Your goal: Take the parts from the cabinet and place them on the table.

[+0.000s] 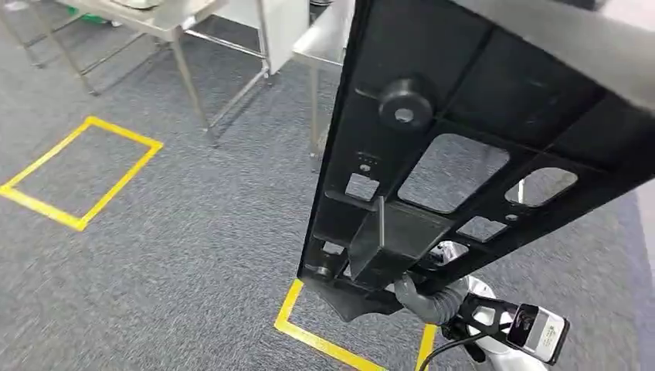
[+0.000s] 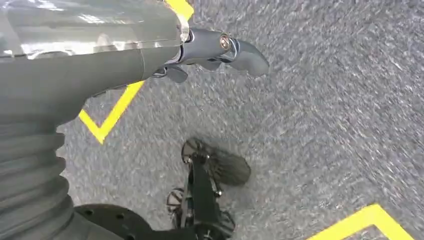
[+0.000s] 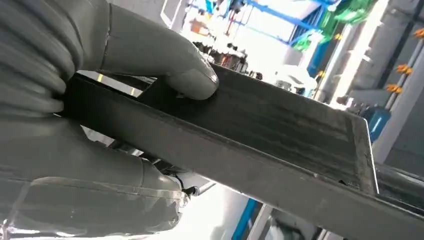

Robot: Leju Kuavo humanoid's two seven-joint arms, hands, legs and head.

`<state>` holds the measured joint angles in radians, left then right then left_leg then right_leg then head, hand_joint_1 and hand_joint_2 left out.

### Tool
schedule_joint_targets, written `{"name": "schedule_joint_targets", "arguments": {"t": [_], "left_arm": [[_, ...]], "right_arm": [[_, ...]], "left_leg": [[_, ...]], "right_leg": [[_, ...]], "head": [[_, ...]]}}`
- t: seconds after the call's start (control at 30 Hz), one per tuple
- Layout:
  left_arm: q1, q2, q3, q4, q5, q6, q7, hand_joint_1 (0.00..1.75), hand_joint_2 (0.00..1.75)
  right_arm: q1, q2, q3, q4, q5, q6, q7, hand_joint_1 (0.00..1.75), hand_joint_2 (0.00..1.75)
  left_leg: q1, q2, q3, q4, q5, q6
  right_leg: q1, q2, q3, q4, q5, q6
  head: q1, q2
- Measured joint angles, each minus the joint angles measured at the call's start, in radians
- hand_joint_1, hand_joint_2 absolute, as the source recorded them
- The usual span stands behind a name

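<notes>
Part (image 1: 463, 162), a large black moulded panel, was held in the right hand (image 1: 425, 297) at its near, lower end and rose up and away from that hand across the head view. The right wrist view showed the thick grey thumb (image 3: 192, 80) pressed on the panel's flat face and the fingers wrapped under its edge, a firm clamp. The left hand (image 2: 220, 50) hung at the robot's side above the carpet, holding nothing, fingers loosely apart.

Judged step: carrying, with the part already out of the cabinet and not yet set down. The next move would call for approaching a table and lowering the long panel flat without its far end striking the table edge.

The panel looked rigid, matt plastic, ribbed, with rounded cut-outs and a round boss (image 1: 404, 100). Beneath the hand lay grey short-pile carpet (image 1: 193, 255) marked with yellow tape squares (image 1: 81, 170). Beyond the panel's far end stood steel tables (image 1: 166, 27) with thin legs.
</notes>
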<state>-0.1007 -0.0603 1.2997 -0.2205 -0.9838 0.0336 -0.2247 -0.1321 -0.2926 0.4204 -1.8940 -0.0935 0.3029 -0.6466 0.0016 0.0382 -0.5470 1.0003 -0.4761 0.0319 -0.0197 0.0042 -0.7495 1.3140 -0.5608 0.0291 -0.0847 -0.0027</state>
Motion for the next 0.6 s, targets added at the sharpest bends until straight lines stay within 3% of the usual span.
{"name": "schedule_joint_targets", "arguments": {"t": [0.07,0.1,0.13,0.27,0.3,0.33,0.37,0.43,0.47,0.5,0.53,0.57,0.6], "left_arm": [[-0.002,0.0,0.0,0.0,0.0,-0.001,0.0,0.0,1.75],[-0.004,0.0,0.0,0.0,0.0,-0.002,0.0,0.0,1.75],[-0.004,0.0,0.0,0.0,0.0,-0.003,-0.001,0.0,1.75],[-0.008,0.0,0.0,0.0,0.0,-0.005,-0.003,0.0,1.75],[-0.011,0.0,0.0,0.0,0.0,-0.005,-0.003,0.0,1.75],[-0.01,0.0,0.0,0.0,0.0,-0.003,-0.003,0.0,1.75],[-0.009,0.0,0.0,0.0,-0.001,-0.003,-0.003,0.0,1.75],[-0.003,0.0,0.0,0.0,-0.001,-0.003,0.0,0.0,1.75],[-0.001,0.0,0.0,0.0,-0.001,-0.003,0.0,0.0,1.75],[-0.001,0.0,0.0,0.0,-0.001,-0.001,0.0,0.0,1.75],[-0.001,0.0,0.0,0.0,-0.001,-0.001,0.0,0.0,1.75],[-0.003,0.0,0.0,0.0,-0.001,0.0,0.0,0.0,1.75],[-0.003,0.0,0.0,0.0,-0.001,0.0,0.0,0.0,1.75]], "right_arm": [[0.0,0.0,0.0,0.0,0.0,0.0,0.0,1.75,1.75],[-0.001,0.0,0.0,0.0,0.0,0.0,0.0,1.75,1.75],[-0.004,0.0,0.0,0.0,0.0,0.0,0.0,1.75,1.75],[-0.002,0.0,-0.001,-0.001,0.0,0.0,0.0,1.75,1.75],[-0.001,0.0,-0.001,-0.002,0.0,0.0,0.0,1.75,1.75],[-0.006,-0.002,-0.002,-0.002,-0.001,0.0,-0.001,1.75,1.75],[-0.007,-0.003,-0.002,-0.002,-0.001,0.0,-0.001,1.75,1.75],[-0.004,-0.003,-0.002,-0.001,-0.001,0.0,-0.001,1.75,1.75],[-0.001,-0.003,-0.002,0.001,-0.001,0.0,-0.001,1.75,1.75],[0.002,-0.003,-0.002,0.002,-0.001,0.0,-0.001,1.75,1.75],[0.003,-0.003,-0.002,0.003,-0.001,0.0,-0.002,1.75,1.75],[0.004,-0.003,-0.002,0.003,-0.001,0.0,-0.002,1.75,1.75],[0.004,-0.003,-0.002,0.003,-0.001,0.0,-0.002,1.75,1.75]], "left_leg": [[-0.002,0.023,0.005,0.001,-0.004,-0.003],[-0.002,0.032,0.009,0.001,-0.008,-0.007],[-0.009,0.041,0.012,0.002,-0.012,-0.013],[-0.01,0.082,0.02,0.0,-0.02,-0.031],[-0.004,0.061,0.018,0.01,-0.031,-0.04],[-0.002,0.015,0.007,0.042,-0.056,-0.043],[0.0,-0.011,-0.024,0.111,-0.097,-0.045],[0.001,-0.028,-0.103,0.277,-0.168,-0.051],[0.002,-0.029,-0.129,0.322,-0.172,-0.052],[0.002,-0.029,-0.13,0.315,-0.153,-0.053],[0.003,-0.03,-0.11,0.264,-0.113,-0.053],[0.007,-0.036,-0.078,0.186,-0.065,-0.053],[0.011,-0.058,-0.04,0.099,-0.019,-0.053]], "right_leg": [[0.0,-0.017,0.085,-0.156,0.081,-0.006],[0.004,-0.051,0.139,-0.252,0.114,-0.013],[0.019,-0.104,0.161,-0.298,0.101,-0.017],[0.023,-0.049,0.154,-0.303,0.109,-0.031],[0.013,-0.039,0.16,-0.311,0.115,-0.038],[0.012,-0.03,0.16,-0.313,0.116,-0.043],[0.013,-0.021,0.16,-0.313,0.117,-0.049],[0.014,0.006,0.158,-0.312,0.117,-0.05],[0.014,0.021,0.159,-0.312,0.117,-0.05],[0.014,0.034,0.159,-0.312,0.118,-0.05],[0.013,0.049,0.16,-0.31,0.117,-0.049],[0.012,0.063,0.162,-0.307,0.117,-0.047],[0.01,0.076,0.162,-0.303,0.115,-0.042]], "head": [[0.0,0.0],[0.0,0.0],[0.0,0.0],[0.0,0.0],[0.0,0.0],[0.0,0.0],[0.0,0.0],[0.0,0.0],[0.0,0.0],[0.0,0.0],[0.0,0.0],[0.0,0.0],[0.0,0.0]]}}
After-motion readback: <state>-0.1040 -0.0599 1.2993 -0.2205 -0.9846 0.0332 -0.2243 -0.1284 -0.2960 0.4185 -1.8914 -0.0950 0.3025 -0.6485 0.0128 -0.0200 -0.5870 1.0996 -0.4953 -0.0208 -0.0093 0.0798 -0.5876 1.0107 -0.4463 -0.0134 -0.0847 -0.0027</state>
